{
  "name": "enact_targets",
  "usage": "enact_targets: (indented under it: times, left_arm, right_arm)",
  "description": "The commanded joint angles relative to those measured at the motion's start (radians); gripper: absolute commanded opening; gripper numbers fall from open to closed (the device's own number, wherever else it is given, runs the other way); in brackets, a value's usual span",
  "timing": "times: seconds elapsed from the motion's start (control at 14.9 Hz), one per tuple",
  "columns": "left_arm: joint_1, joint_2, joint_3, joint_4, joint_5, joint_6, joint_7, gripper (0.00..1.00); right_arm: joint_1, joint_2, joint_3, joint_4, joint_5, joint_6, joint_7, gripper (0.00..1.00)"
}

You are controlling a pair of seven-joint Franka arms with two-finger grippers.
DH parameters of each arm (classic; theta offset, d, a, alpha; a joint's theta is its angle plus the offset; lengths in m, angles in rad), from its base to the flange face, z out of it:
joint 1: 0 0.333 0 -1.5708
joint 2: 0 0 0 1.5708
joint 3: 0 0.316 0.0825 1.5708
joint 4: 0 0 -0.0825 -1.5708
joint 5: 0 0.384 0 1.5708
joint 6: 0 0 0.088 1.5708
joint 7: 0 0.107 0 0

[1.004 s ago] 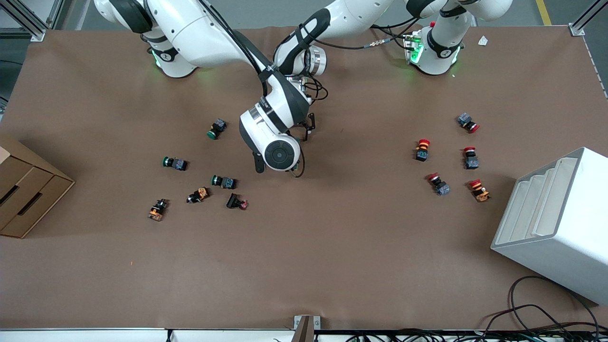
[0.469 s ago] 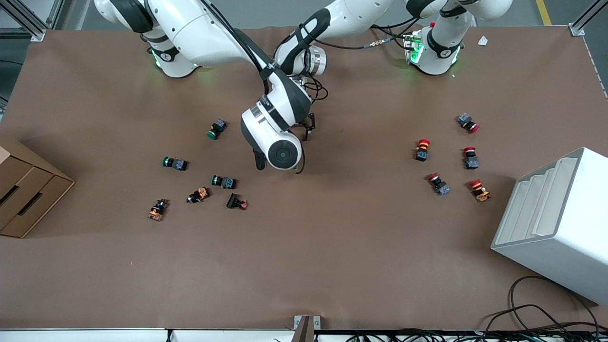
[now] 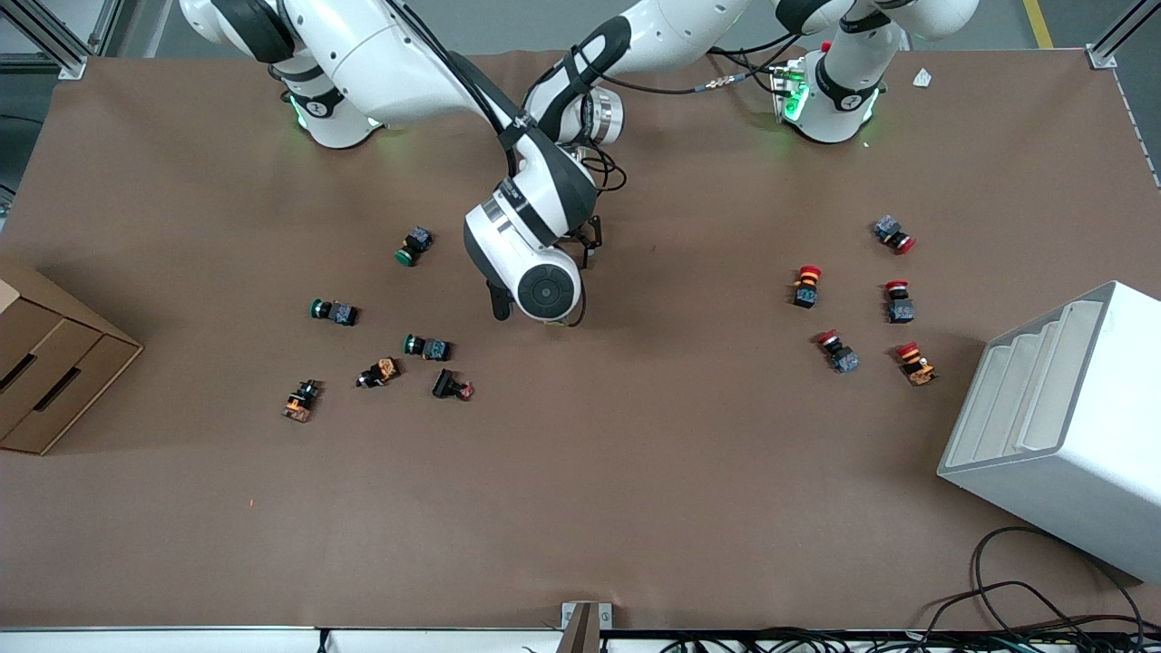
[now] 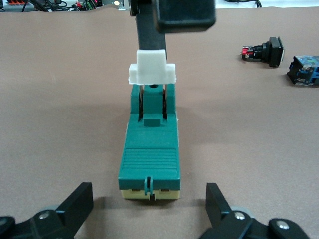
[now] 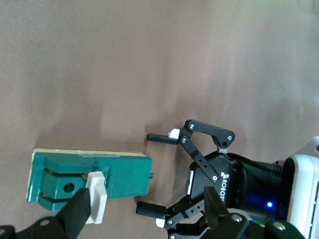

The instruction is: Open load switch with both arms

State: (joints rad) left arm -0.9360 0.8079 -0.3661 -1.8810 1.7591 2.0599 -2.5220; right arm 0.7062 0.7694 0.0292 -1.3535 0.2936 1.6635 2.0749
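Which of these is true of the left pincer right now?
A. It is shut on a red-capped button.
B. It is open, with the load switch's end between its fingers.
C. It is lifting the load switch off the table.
B: the left wrist view shows the left pincer open, its fingers on either side of the load switch, not touching it.

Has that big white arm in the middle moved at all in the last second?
Yes. In the front view the right arm has shifted slightly toward the robots' bases and the left arm's end, away from the green button.
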Motion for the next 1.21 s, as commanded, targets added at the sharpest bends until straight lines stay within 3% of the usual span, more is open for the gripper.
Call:
enact_targets:
  times: [0.0, 1.14]
  left_arm:
    - [-0.001, 0.059, 0.003, 0.01, -0.003, 0.026, -0.038, 0.99]
    - [-0.001, 0.062, 0.003, 0.006, -0.003, 0.025, -0.055, 0.99]
  right_arm:
    - [0.004, -0.005, 0.006, 0.002, 0.015, -0.036, -0.002, 1.0]
    - [0.029, 0.01, 0.017, -0.029, 0.004, -0.028, -0.035, 1.0]
